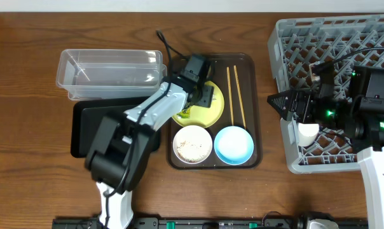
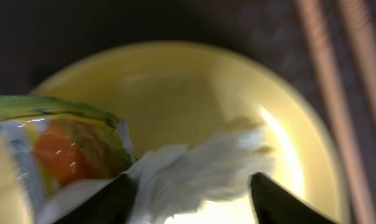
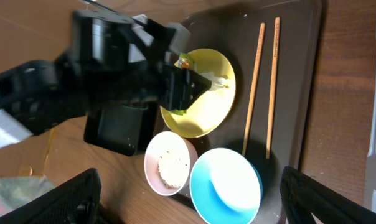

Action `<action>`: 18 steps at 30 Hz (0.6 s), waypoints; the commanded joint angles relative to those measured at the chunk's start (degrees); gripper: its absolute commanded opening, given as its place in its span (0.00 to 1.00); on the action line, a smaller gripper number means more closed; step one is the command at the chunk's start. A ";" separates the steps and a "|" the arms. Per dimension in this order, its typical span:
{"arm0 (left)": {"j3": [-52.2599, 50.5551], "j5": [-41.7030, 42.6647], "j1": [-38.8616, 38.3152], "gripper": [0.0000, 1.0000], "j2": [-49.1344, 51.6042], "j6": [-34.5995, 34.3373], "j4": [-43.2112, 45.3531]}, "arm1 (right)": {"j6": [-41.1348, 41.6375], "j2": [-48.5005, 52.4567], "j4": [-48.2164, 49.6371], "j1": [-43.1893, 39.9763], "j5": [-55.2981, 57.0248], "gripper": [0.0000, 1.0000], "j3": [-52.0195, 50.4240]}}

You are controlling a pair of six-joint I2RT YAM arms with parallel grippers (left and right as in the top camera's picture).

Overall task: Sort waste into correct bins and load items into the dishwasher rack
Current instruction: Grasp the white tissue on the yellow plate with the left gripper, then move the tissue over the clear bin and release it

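The dishwasher rack (image 1: 332, 38), a grey crate with a diamond-lattice floor and low sides, is noted on the right of the worktop (image 1: 27, 76), running past the frame edge. A narrow strip of bare wood is left between its left wall and the dark brown serving tray (image 1: 255, 114) at centre. On the left, the clear tub (image 1: 109, 67) is set farther back, the shallow black tray (image 1: 84, 127) lying just in front of it; both lie close against the serving tray's left side. On the serving tray the pale-yellow plate (image 1: 211, 114) is seen at the back. The white bowl (image 1: 192, 144), holding rice grains, and the light-blue bowl (image 1: 234, 145) are placed side by side in front. The two chopsticks (image 1: 235, 95) are laid parallel, right of the plate and apart from it. The yellow-green wrapper (image 2: 63, 143), printed with orange, is seen at the plate's left rim, touching the crumpled white scrap (image 2: 200, 168) beside it on the plate. The left claw (image 2: 188, 199) is held low over the plate, partly parted, with the scrap lying between its fingers; no firm grip can be made out. The right claw (image 1: 276, 102) is held over the rack's left edge, spread wide, nothing in it.
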 commanded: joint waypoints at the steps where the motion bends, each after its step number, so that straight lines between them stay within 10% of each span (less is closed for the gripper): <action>1: 0.81 0.04 0.09 0.42 1.99 1.40 -0.13 | -0.81 0.04 -0.17 0.44 0.00 0.89 0.70; 6: 1.31 1.68 0.04 0.07 0.72 1.14 -1.90 | -0.79 0.04 -0.17 0.44 0.00 0.89 0.70; 18: 2.45 1.84 0.68 0.06 -16.31 -0.11 -9.97 | -0.81 0.04 -0.55 0.44 0.00 0.89 0.68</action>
